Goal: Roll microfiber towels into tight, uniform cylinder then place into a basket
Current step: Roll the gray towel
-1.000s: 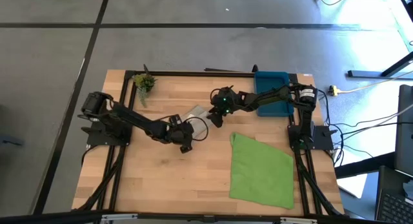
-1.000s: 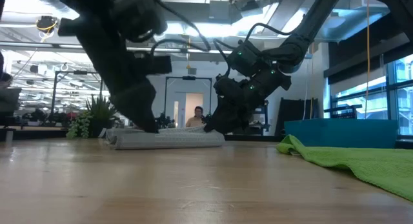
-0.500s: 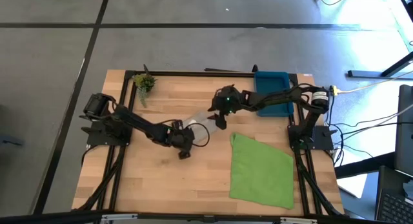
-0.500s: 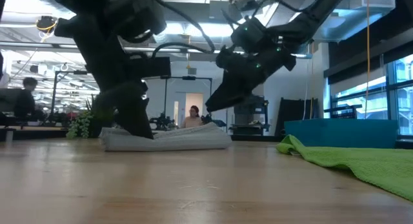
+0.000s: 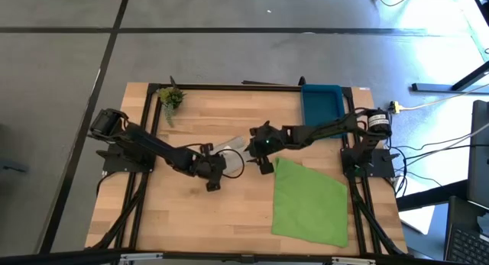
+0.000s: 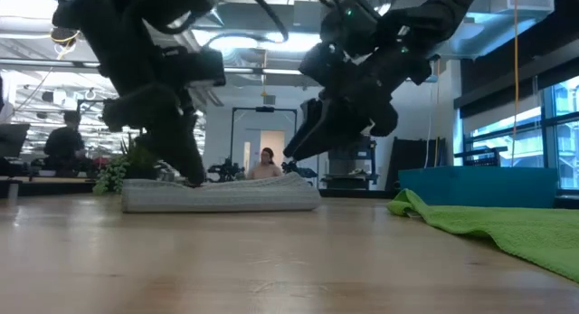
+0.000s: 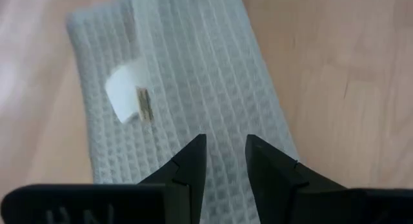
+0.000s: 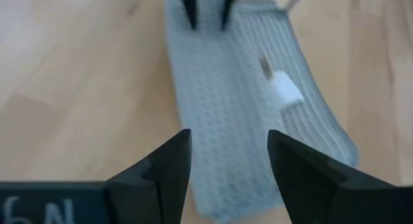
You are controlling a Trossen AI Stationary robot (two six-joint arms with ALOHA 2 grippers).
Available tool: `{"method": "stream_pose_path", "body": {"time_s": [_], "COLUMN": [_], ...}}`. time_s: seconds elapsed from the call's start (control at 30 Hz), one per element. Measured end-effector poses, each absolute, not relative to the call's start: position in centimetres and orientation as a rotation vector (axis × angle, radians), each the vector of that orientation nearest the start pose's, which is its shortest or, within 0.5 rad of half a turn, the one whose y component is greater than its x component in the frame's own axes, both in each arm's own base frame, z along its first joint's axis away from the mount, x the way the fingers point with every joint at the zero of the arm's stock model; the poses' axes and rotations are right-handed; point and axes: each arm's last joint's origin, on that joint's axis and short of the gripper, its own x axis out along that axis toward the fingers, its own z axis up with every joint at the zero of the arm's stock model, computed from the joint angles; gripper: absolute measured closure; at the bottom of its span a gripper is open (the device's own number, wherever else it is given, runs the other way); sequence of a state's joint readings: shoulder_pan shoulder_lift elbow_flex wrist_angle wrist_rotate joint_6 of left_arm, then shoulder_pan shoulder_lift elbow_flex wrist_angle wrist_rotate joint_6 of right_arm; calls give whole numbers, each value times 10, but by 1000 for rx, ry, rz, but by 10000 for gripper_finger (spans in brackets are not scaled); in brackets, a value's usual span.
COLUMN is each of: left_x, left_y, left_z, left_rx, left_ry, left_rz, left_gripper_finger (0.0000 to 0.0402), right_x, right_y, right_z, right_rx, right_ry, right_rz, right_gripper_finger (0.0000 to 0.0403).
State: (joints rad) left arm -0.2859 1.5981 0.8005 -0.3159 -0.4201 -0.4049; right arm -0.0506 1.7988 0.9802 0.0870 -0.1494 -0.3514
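Grey waffle-weave microfiber towel (image 7: 187, 88), folded into a low flat band with its white tag (image 7: 126, 95) on top, lies on the wooden table (image 5: 229, 211) near its middle, between the two arms. The left gripper (image 7: 224, 161) stands over one end of the band, its fingers slightly apart with cloth showing in the gap; the right gripper (image 8: 229, 161) hangs over the other end, fingers wider apart and holding nothing. The band is not yet a cylinder. To roll it well, both grippers should likely catch the same long edge and turn it over evenly, keeping the ends level so the roll does not cone. The green towel (image 5: 309, 200) lies spread flat at the near right; the blue basket (image 5: 321, 105) waits at the far right, well apart.
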Motion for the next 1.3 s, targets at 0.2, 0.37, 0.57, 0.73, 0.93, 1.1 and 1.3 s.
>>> {"method": "stream_pose_path", "body": {"time_s": [0.2,0.37,0.57,0.73,0.93,1.1,1.3], "left_x": [270,269,267,266,265,261,254], "left_y": [-67,-70,-76,-79,-79,-78,-78], "left_z": [163,168,170,171,174,182,199], "left_rx": [32,25,8,0,-13,-21,-43], "left_ry": [940,919,907,900,890,874,822], "left_rz": [363,353,345,339,342,338,319], "left_gripper_finger": [304,304,304,304,304,304,304], "right_x": [364,370,375,377,377,378,378], "right_y": [1,6,3,1,1,4,4], "right_z": [153,139,118,107,99,98,99], "right_rx": [-345,-378,-462,-498,-509,-522,-445], "right_ry": [696,683,717,764,789,791,798], "right_rz": [288,308,252,170,146,137,150], "right_gripper_finger": [199,199,199,200,248,350,379]}}
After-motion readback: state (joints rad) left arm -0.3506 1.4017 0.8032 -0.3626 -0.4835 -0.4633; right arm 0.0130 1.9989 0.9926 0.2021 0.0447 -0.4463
